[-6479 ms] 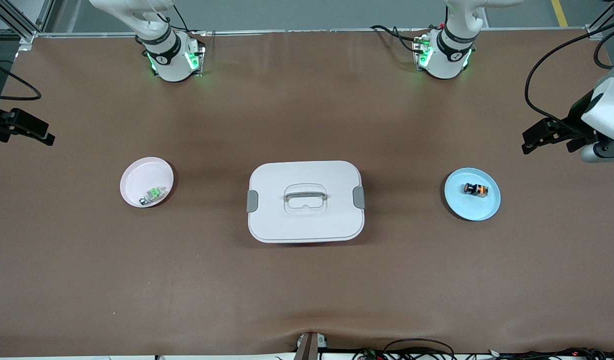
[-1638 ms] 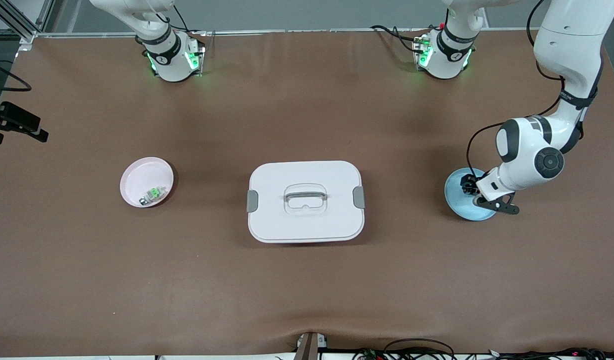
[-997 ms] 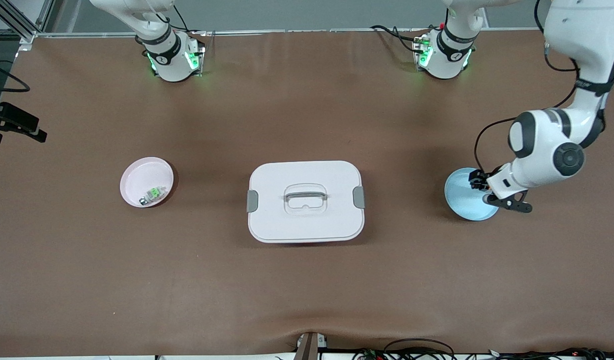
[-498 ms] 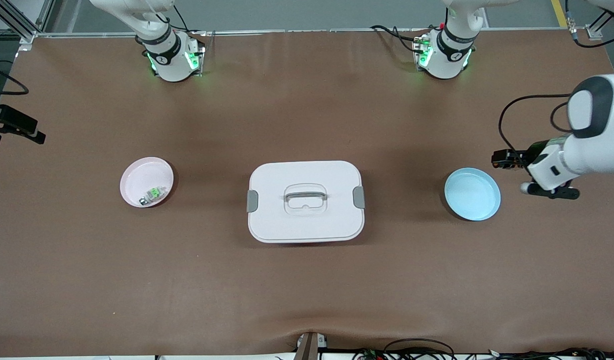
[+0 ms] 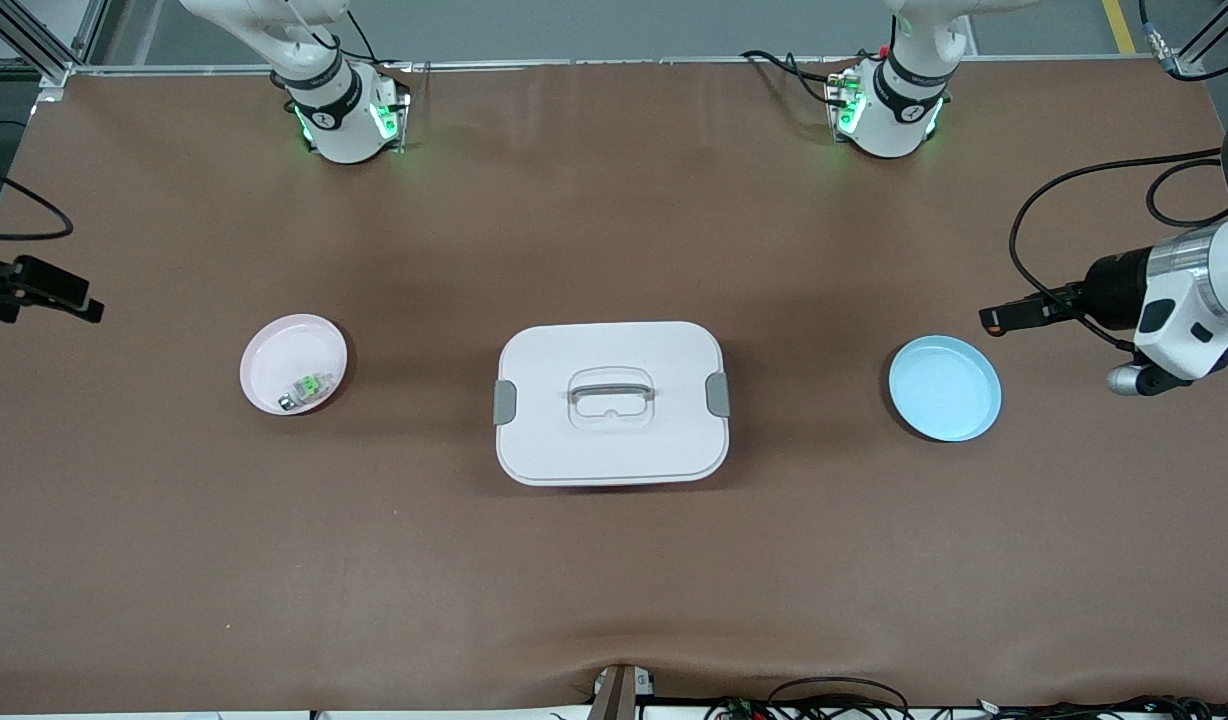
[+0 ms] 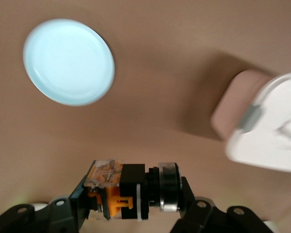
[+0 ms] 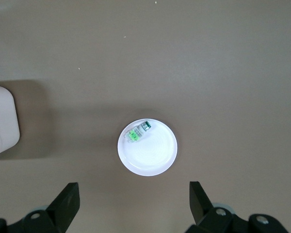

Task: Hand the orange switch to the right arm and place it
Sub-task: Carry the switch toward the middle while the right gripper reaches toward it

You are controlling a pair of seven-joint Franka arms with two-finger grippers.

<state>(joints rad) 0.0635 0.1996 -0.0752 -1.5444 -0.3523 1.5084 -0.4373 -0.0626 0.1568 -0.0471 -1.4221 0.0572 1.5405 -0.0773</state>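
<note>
At the front view's right edge, your left gripper [image 5: 996,319] pinches the orange switch [image 6: 128,190] above bare table just beside the empty blue plate [image 5: 944,388], lifted ready for handover. At the left edge your right gripper [image 7: 134,198] waits, fingers spread, empty.

The tiny switch with a blocky orange body, a clear-topped end and a round black knob ringed in silver [image 6: 131,190] is lying crosswise between the black fingers of the left gripper [image 6: 132,206], which are clamping it at both ends, one on the clear orange end and one on the knob. It is hanging in the air above the bare brown table, beside the round light-blue plate [image 6: 68,61] and clear of it, toward the left arm's end.
</note>
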